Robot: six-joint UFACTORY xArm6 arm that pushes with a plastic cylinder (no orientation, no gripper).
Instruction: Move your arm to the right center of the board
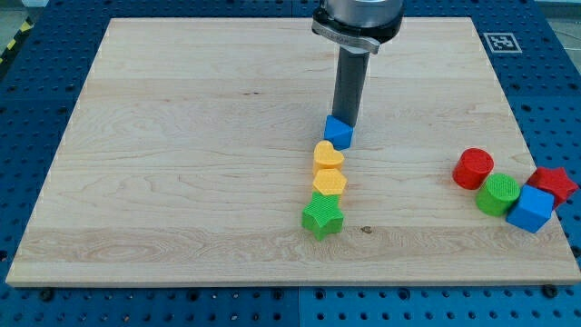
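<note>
My tip [346, 121] sits near the middle of the surface [182, 136], just behind a small blue triangular block; whether they touch I can't tell. There are no fingers to report, only the rod. Below the block run a yellow heart [329, 154], a yellow hexagon [329, 183] and a green star [322, 217]. At the frame's right cluster a red cylinder [473, 168], green cylinder [498, 193], blue cube [531, 209] and red star [553, 182].

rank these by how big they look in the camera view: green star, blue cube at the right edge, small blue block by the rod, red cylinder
Largest to smallest as they appear:
1. blue cube, green star and red cylinder: too alike to rank, and the first two sit nearer the view's bottom, which may enlarge them.
2. small blue block, clearly smallest, in front of my tip.
</note>
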